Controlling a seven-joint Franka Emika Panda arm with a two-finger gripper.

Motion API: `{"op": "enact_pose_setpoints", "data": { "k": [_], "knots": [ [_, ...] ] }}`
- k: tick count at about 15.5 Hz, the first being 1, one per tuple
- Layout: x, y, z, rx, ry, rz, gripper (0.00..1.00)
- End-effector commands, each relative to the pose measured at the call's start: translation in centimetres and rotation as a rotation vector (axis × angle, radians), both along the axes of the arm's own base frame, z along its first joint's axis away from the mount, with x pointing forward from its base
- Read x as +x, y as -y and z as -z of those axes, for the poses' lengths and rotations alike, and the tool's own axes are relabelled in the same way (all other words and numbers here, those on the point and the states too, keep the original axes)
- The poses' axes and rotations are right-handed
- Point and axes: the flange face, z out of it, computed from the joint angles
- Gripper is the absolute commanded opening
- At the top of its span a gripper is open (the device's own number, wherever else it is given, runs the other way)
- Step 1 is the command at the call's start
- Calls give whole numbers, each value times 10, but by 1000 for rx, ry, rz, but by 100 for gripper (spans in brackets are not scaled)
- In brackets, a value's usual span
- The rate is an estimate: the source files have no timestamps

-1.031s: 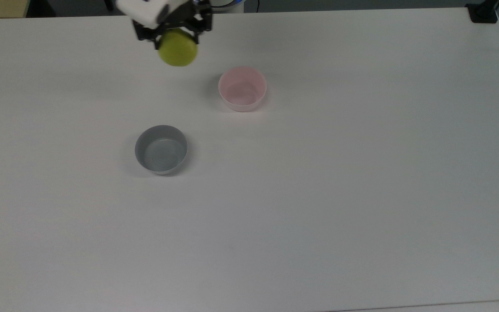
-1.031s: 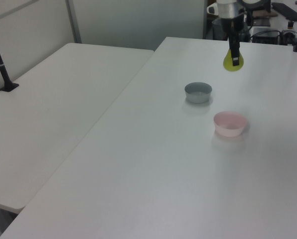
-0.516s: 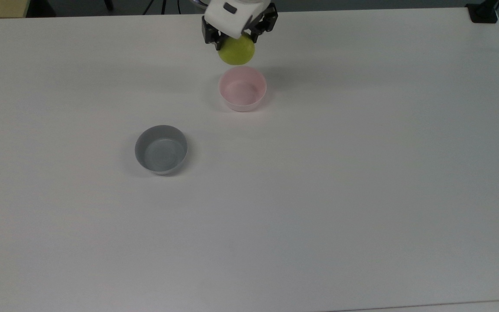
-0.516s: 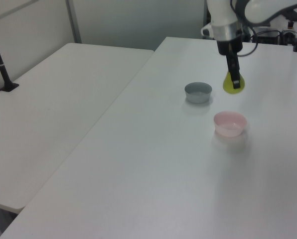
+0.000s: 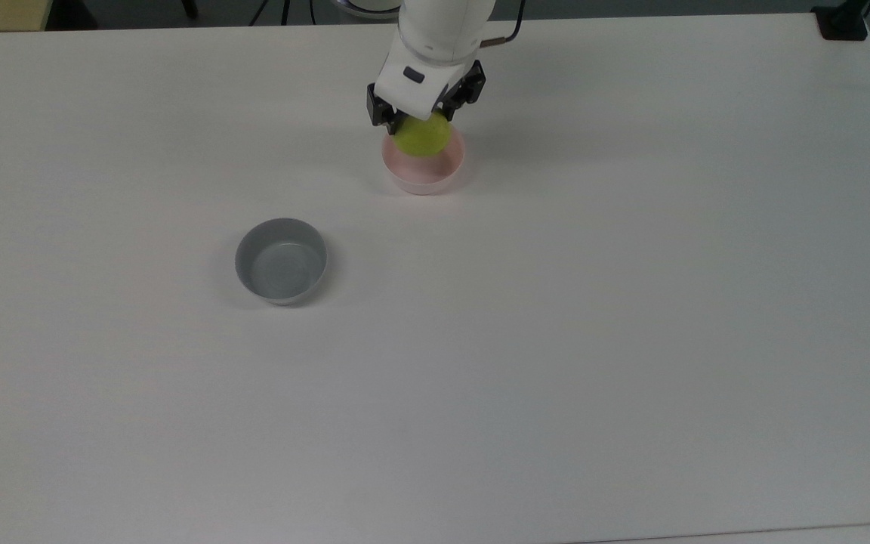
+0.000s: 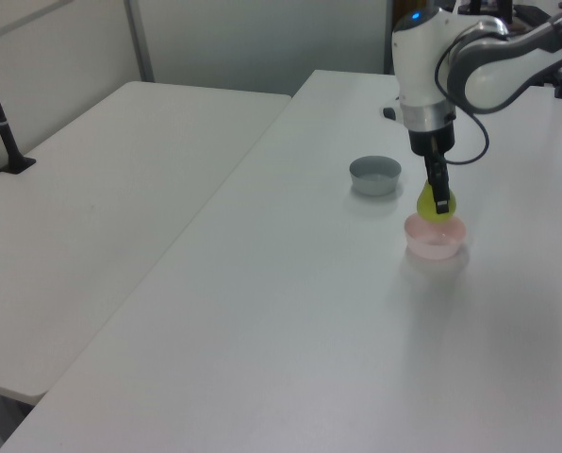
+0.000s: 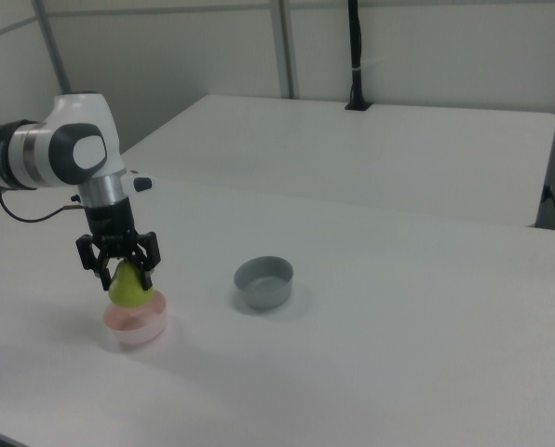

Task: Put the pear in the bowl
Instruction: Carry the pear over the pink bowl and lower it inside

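The yellow-green pear (image 5: 422, 136) (image 6: 436, 205) (image 7: 128, 288) hangs just above the pale pink bowl (image 5: 427, 171) (image 6: 436, 241) (image 7: 136, 325), its rounded bottom at the bowl's rim. My gripper (image 5: 424, 121) (image 6: 438, 196) (image 7: 118, 270) is shut on the pear's upper part, its black fingers on either side. In the top view the pear covers the far part of the bowl's opening. The pear's stem is hidden between the fingers.
A grey bowl (image 5: 281, 261) (image 6: 374, 175) (image 7: 264, 283) of the same size stands on the white table (image 5: 556, 340), apart from the pink one. A second white table (image 6: 92, 208) adjoins, with a black post (image 7: 355, 56) clamped to it.
My gripper has carried the pear from the top view's upper left to over the pink bowl and lowered it toward the rim.
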Motion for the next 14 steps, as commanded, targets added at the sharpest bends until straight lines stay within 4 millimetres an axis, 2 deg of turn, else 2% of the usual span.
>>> {"op": "enact_pose_setpoints", "data": {
  "k": [1,8,14],
  "knots": [
    [-2,-8,14,0,11,19,52],
    [-2,-9,39,-11,-7,13,58],
    [0,-8,43,-13,-3,17,70]
  ]
}}
